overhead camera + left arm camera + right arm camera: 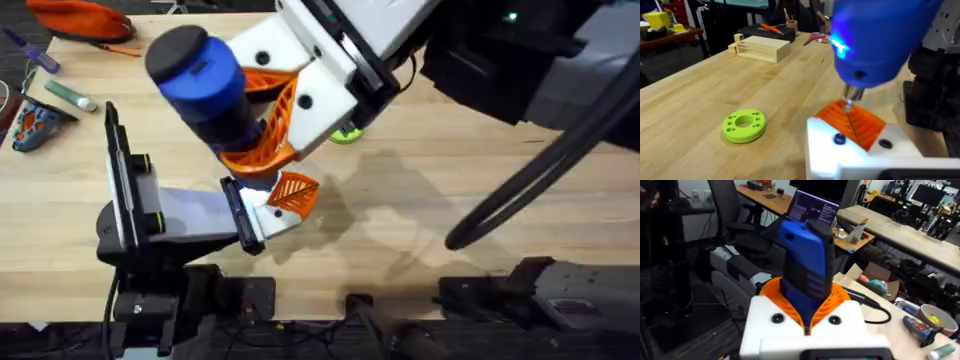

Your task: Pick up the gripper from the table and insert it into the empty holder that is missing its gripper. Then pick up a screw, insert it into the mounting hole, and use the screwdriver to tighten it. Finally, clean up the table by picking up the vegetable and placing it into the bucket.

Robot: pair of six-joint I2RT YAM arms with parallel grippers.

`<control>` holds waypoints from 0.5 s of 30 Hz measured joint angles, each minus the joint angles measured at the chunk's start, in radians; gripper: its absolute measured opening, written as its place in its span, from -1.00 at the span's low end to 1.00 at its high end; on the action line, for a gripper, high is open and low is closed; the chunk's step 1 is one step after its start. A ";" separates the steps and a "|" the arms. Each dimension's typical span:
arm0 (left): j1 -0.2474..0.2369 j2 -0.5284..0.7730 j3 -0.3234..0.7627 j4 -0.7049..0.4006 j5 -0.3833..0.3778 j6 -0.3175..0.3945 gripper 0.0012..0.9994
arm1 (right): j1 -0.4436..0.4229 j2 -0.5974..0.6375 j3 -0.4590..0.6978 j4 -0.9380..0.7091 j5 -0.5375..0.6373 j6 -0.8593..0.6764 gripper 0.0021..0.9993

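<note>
The table point(700, 95) was pale wood with visible plank grain and a smooth matt finish. The screwdriver point(880, 40) had a glossy blue plastic body and a thin bare-metal tip. Ribbed orange plastic pads point(860, 125) sat in smooth white plastic brackets point(840, 155). A lime-green plastic disc point(744, 125) looked matt beside them.

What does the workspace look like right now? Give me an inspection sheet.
Surface: wooden table, plank grain visible.
Job's things: blue screwdriver lit, its tip on the orange wedge in a white bracket.
Clutter: lime-green ring; wooden box; orange pouch.
Grippers: right gripper shut on the screwdriver; left gripper empty.
Cables: black cable looping over the right side.
Surroundings: desks, laptop, chair behind.
</note>
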 joint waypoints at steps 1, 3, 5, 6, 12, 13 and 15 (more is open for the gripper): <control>0.000 0.000 0.000 0.000 0.000 0.000 -0.98 | 0.000 0.000 0.000 -0.005 0.000 0.002 -0.95; 0.000 0.000 0.000 0.000 0.000 0.000 -0.98 | 0.000 0.002 0.000 -0.012 0.000 0.005 -0.95; 0.000 0.000 0.000 0.000 0.000 0.000 -0.98 | 0.000 0.003 0.000 -0.022 -0.001 0.007 -0.95; 0.000 0.000 0.000 0.000 0.000 0.000 -0.98 | 0.000 0.006 0.000 -0.021 -0.001 0.009 -0.95; 0.000 0.000 0.000 0.000 0.000 0.000 -0.98 | 0.000 0.017 0.000 -0.022 -0.001 0.008 -0.95; 0.000 0.000 0.000 0.000 0.000 0.000 -0.98 | 0.000 0.018 0.000 -0.022 -0.001 0.008 -0.95; 0.000 0.000 0.000 0.000 0.000 0.000 -0.98 | 0.000 0.022 0.000 -0.021 -0.001 0.008 -0.95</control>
